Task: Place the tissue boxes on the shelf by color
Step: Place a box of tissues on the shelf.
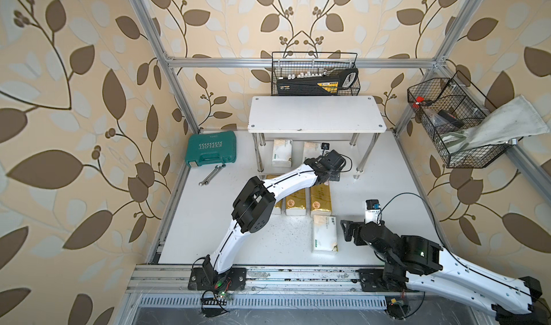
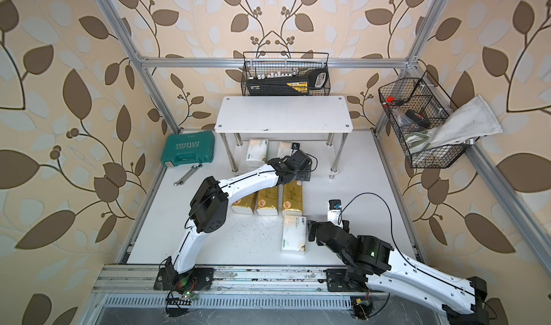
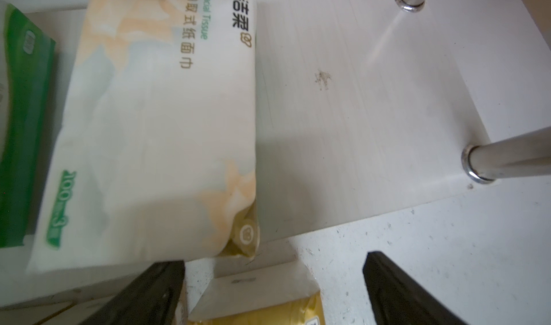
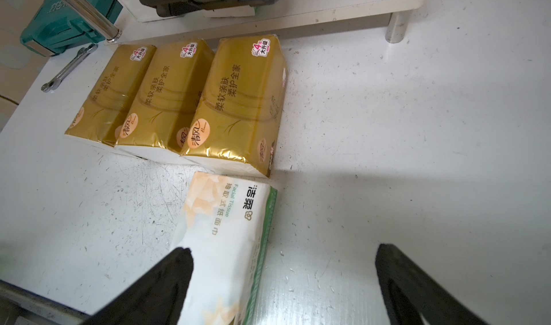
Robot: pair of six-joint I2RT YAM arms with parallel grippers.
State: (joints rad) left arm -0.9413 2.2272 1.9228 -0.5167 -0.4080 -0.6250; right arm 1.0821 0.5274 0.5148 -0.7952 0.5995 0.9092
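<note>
The shelf's top board (image 1: 316, 114) is bare. Its lower board (image 3: 357, 114) holds two white tissue boxes (image 1: 281, 153) (image 1: 313, 147) side by side. My left gripper (image 3: 274, 259) stands open at that board's front edge, holding nothing, with the nearer white box (image 3: 155, 129) just beyond one finger. Three gold tissue boxes (image 4: 110, 93) (image 4: 161, 99) (image 4: 238, 99) lie in a row on the table in front of the shelf, one partly under my left arm. Another white box (image 1: 325, 234) lies nearer the front. My right gripper (image 1: 359, 225) hovers open beside it, one finger over its edge.
A teal tool case (image 1: 212, 149) and a wrench (image 1: 211, 175) lie left of the shelf. Black wire baskets hang at the back (image 1: 314, 76) and on the right (image 1: 447, 123), the latter with a cloth (image 1: 507, 123). Chrome legs (image 3: 507, 162) border the lower board.
</note>
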